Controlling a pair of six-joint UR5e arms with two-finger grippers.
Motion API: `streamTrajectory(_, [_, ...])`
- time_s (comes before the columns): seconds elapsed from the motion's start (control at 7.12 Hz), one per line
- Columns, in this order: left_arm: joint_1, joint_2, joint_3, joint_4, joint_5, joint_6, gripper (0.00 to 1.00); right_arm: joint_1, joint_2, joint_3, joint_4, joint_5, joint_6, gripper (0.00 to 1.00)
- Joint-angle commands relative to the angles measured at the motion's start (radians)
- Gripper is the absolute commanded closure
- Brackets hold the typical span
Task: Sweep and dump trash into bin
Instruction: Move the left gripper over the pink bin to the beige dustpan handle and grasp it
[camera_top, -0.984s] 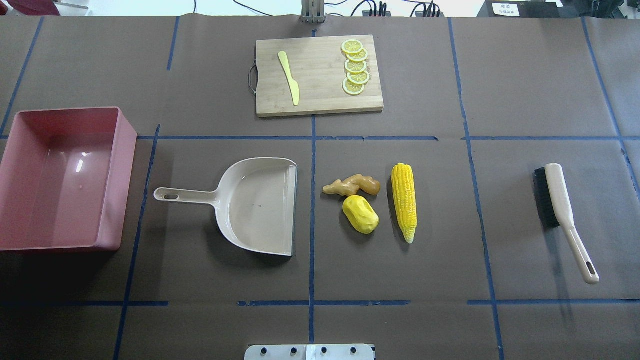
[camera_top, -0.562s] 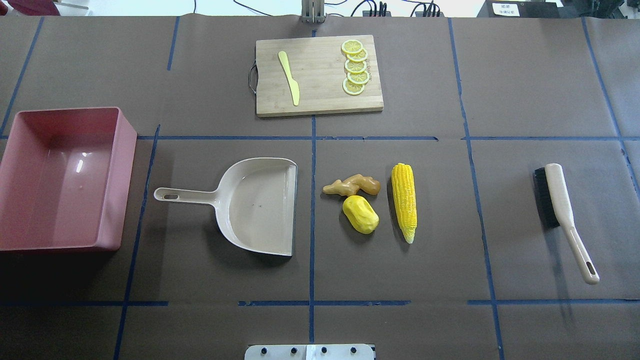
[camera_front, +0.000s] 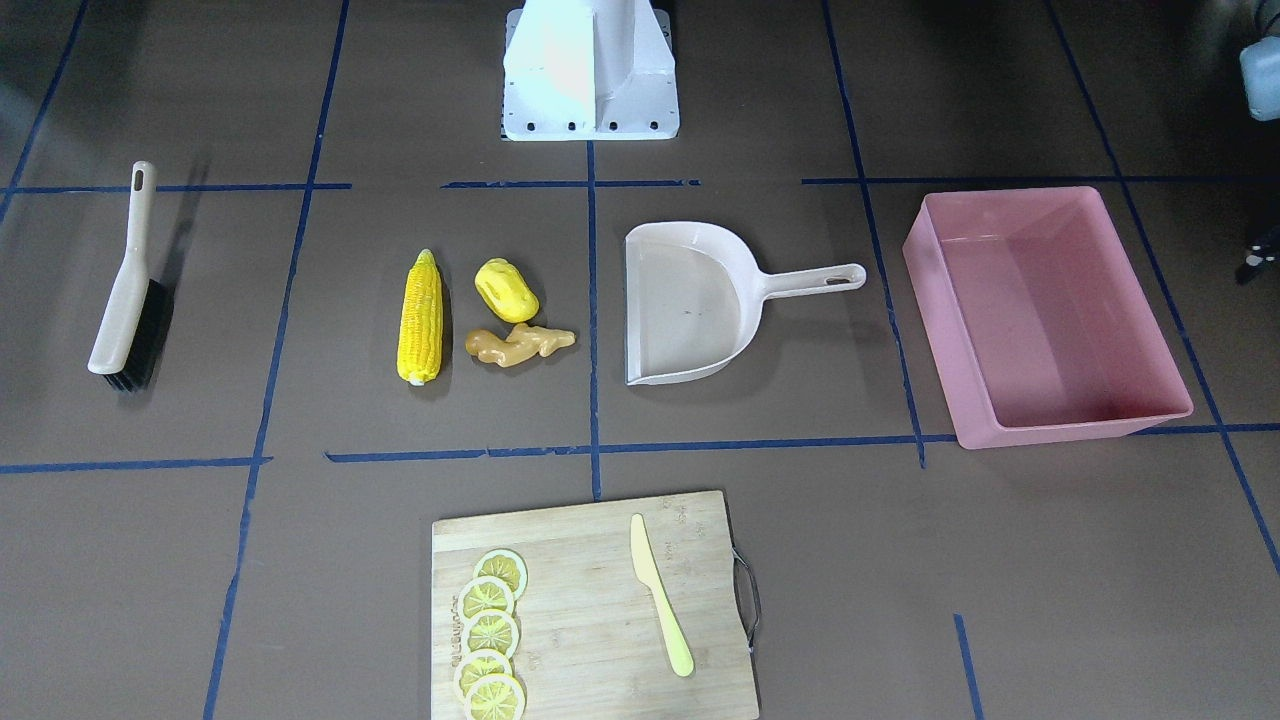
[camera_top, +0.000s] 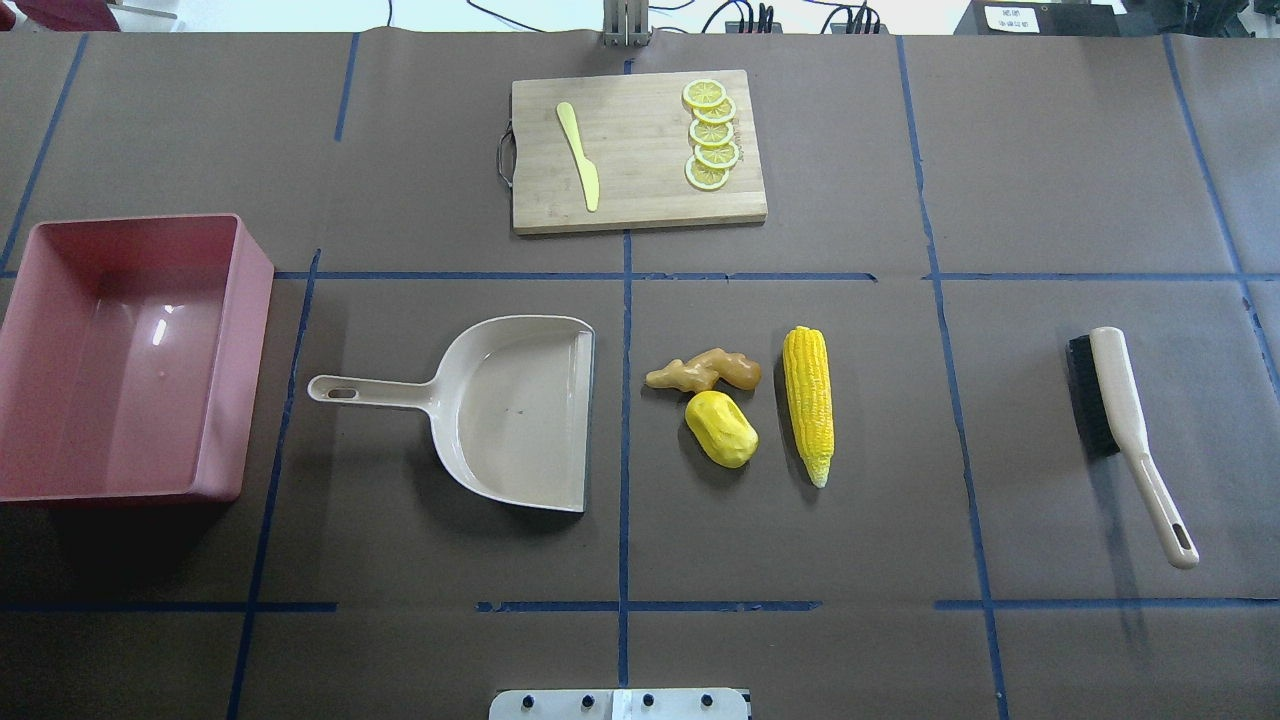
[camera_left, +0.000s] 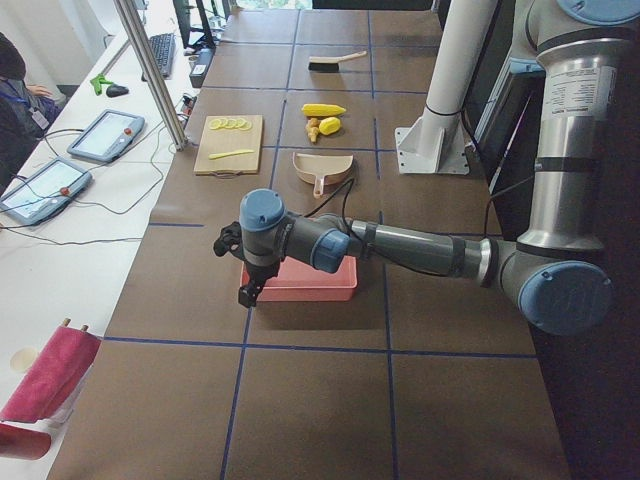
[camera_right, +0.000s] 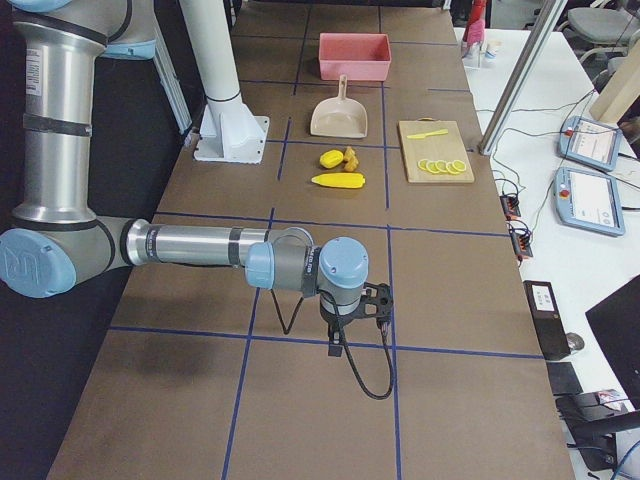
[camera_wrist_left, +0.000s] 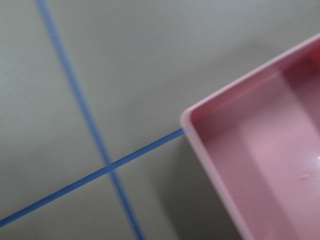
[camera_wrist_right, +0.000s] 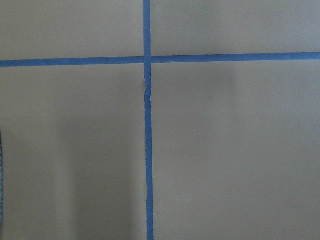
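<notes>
The trash lies mid-table: a yellow corn cob (camera_top: 808, 403), a lumpy yellow oval piece (camera_top: 721, 429) and a tan ginger root (camera_top: 705, 370), all just right of the beige dustpan (camera_top: 510, 410). The pink bin (camera_top: 235, 380) stands at the far left with nothing in it. My left gripper (camera_left: 248, 285) shows only in the exterior left view, hanging over the bin's outer corner; it is open. My right gripper (camera_right: 345, 335) shows only in the exterior right view, over bare table far from the trash; it is open too.
A brush (camera_top: 1120, 400) with black bristles lies at the far right. At the back middle a wooden cutting board (camera_top: 640, 150) carries lemon slices (camera_top: 711, 133) and a pale yellow plastic knife (camera_top: 580, 155). Blue tape lines grid the brown table cover.
Nothing on the table has moved. Only the dark shadow at the bin's near side has shrunk a little.
</notes>
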Motion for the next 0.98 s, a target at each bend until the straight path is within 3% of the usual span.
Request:
streamTrajectory(0.0, [0.123,-0.022,-0.103,0.006,0.005,-0.072,0.0,-0.001,0.001,0.0,0.0,0.014,0.002,0.0])
streamTrajectory(0.84, [0.378,-0.149,-0.189,-0.002,0.011,-0.032,0.0,-0.011,0.021,0.002,0.003,0.033,0.003,0.0])
